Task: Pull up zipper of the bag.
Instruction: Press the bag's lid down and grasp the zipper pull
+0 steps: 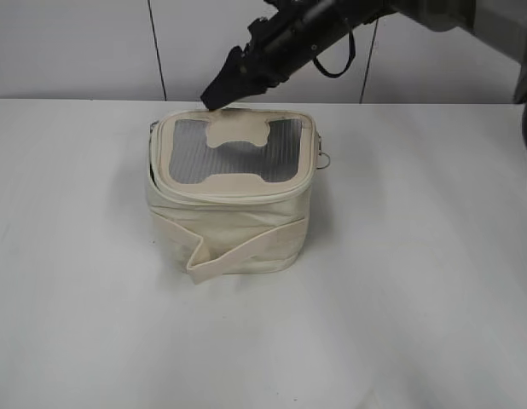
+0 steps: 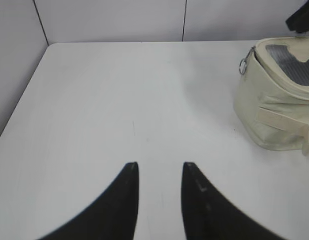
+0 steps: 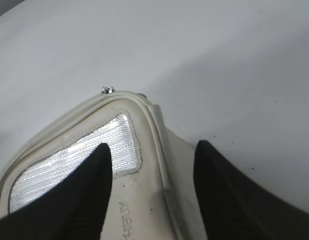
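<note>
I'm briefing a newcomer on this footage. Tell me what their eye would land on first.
First the cream bag, alone in the middle of the white table, its grey mesh lid facing up and a strap hanging across its front. Next the dark right gripper, reaching in from the upper right to the lid's far edge, jaws open astride the rim. The left gripper hovers open over bare table, away from the bag.

My black left fingers hang parted over the white bench, the boxy cream fabric bag well apart.

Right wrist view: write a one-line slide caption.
Open right gripper straddling the far edge of the cream bag, one finger over the mesh window, the other beyond the lid rim, above the white table.
</note>
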Available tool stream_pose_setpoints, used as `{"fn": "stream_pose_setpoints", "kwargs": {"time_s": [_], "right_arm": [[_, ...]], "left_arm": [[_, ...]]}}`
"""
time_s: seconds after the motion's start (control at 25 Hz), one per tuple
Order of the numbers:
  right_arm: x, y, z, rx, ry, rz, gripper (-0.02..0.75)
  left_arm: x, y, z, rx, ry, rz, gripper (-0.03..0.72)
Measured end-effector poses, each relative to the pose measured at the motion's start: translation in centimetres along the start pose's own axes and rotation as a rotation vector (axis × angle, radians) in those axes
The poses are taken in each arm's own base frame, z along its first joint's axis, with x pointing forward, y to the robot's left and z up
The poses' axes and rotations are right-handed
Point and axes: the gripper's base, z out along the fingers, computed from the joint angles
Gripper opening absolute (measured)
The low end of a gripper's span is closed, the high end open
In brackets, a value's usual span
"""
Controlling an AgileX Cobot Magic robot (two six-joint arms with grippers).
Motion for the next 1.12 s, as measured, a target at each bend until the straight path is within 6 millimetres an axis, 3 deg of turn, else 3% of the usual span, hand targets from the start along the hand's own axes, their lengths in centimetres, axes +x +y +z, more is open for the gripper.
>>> {"fn": "stream_pose_setpoints", "kwargs": {"time_s": [0.16,0.24,0.4,0.48,0.6,0.84,1.04,1.12], "right_arm": [[1.1,0.0,2.4,-0.032,0.052,0.021,0.412],[1.3,0.4,3.2,-0.035,0.075,0.015,0.371],[1.2,0.4,3.3,-0.016,0.086,0.001,0.125],[1.2,0.4,3.3,-0.015,0.086,0.006,0.070],[1.3,0.4,3.3,-0.012,0.089,0.005,0.066],[1.2,0.4,3.3,-0.012,0.089,0.007,0.065],[1.3,0.4,3.3,-0.012,0.091,0.006,0.064],[1.3,0.4,3.3,-0.012,0.091,0.006,0.064]], "left_arm": [[0.0,0.0,0.0,0.000,-0.003,0.000,0.231],[-0.3,0.0,-0.1,0.000,-0.016,0.007,0.231],[-2.0,-0.7,1.5,0.104,0.008,-0.029,0.226],[-3.7,-1.7,3.3,0.236,0.009,-0.050,0.202],[-6.6,-3.4,6.2,0.391,-0.027,-0.026,0.155],[-11.5,-6.6,13.9,0.404,-0.006,0.104,0.139],[-14.0,-6.2,19.2,0.411,0.093,0.113,0.139],[-14.4,-4.8,21.4,0.490,0.153,0.074,0.139]]}}
